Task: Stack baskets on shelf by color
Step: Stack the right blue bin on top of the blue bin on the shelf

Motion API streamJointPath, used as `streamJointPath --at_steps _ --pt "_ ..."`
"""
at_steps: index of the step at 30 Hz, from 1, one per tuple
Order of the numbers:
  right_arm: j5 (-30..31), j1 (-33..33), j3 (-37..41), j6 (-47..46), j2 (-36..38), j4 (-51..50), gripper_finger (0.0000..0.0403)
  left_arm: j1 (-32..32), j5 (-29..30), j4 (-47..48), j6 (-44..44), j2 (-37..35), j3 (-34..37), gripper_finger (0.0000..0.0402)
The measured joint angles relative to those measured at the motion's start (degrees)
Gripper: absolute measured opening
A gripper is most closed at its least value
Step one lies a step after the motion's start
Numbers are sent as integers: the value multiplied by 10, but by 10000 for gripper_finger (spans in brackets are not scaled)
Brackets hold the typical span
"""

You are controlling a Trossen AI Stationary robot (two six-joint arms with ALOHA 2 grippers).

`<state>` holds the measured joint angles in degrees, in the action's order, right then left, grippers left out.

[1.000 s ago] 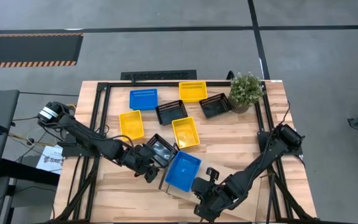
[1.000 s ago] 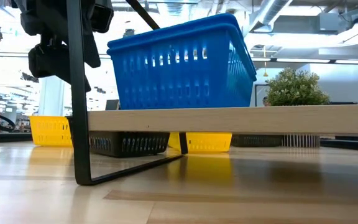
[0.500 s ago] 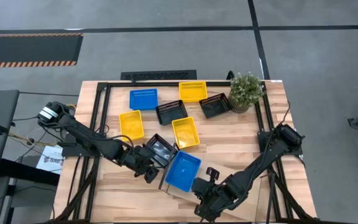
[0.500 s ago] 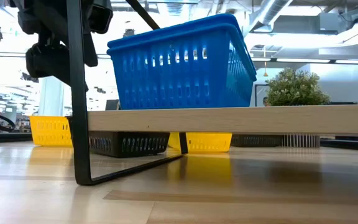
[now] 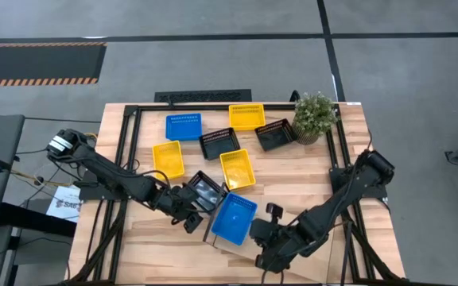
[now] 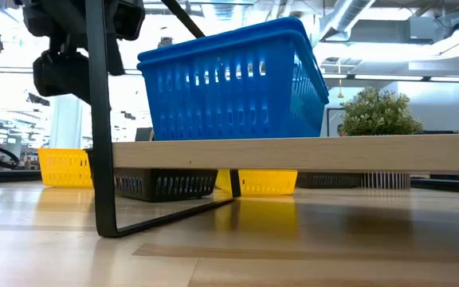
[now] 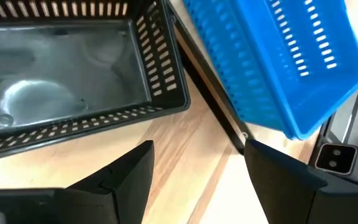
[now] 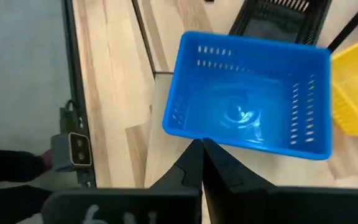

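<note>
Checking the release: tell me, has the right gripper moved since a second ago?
Yes. In the high view the right gripper has shifted slightly up the picture, still beside the blue basket on the shelf, fingers shut and empty.

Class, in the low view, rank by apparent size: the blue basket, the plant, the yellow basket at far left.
1. Blue basket, though it sits nearest the camera.
2. Plant.
3. Yellow basket, partly hidden.

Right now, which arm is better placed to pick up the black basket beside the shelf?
Left. Its gripper is open right at the black basket, while the right gripper, shut, sits past the blue basket.
</note>
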<state>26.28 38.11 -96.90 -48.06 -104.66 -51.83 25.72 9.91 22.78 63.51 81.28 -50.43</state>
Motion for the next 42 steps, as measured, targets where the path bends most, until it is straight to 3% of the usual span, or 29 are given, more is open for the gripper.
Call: streamJointPath --at_steps 7,14,19,24,29,35,42 --pt "50 -7 0 -2 50 -62 26 -1 3 14 -5 -17 0 238" --pt "51 -48 0 -57 74 -139 35 -1 17 66 -6 -56 0 238" --pt "3 -97 0 -73 60 -180 45 0 49 111 19 -84 0 238" --pt "-20 -138 37 -21 39 -132 48 0 96 121 42 -91 0 238" --pt "-67 -166 87 4 43 -57 48 2 134 110 29 -66 1 238" --pt "-68 -173 91 11 56 -59 48 0 195 58 6 -19 1 238" --pt "-68 -169 90 15 69 -63 47 0 222 15 -46 41 1 238"
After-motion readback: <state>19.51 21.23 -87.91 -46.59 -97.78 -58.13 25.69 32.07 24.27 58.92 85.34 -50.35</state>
